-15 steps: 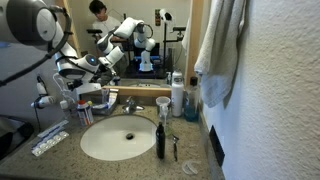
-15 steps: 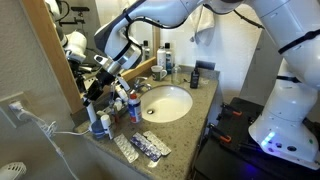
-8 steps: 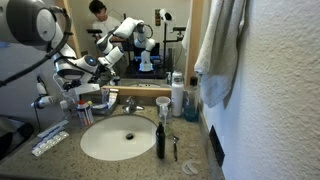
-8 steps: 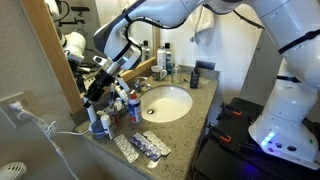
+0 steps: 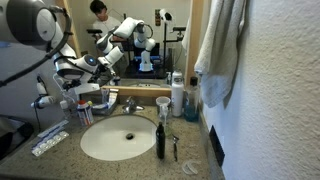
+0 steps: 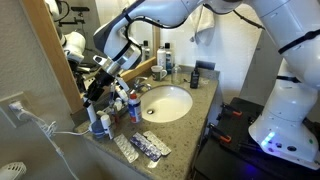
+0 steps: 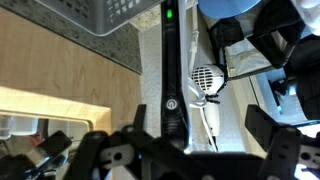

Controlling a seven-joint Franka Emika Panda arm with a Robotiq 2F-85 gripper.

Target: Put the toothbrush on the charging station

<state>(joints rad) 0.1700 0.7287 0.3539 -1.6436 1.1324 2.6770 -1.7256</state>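
In the wrist view the toothbrush (image 7: pixel 172 70) is a slim black handle with a round power button and a lit green light near its far end. My gripper (image 7: pixel 195 122) is open around it. One finger stands a little to its left and the other far off to its right, and neither touches it. The gripper body hides the handle's lower end. The charging station is hidden. In both exterior views the gripper (image 5: pixel 86 93) (image 6: pixel 101 84) hangs over the cluttered counter corner beside the mirror, where I cannot make out the toothbrush.
A white appliance (image 7: pixel 205 78) with a grille and cord lies just right of the toothbrush, below a dark bag (image 7: pixel 110 15). The sink (image 5: pixel 118 138), a dark bottle (image 5: pixel 160 138), a toothpaste tube (image 6: pixel 150 147), the faucet (image 5: pixel 130 103) and several bottles crowd the counter.
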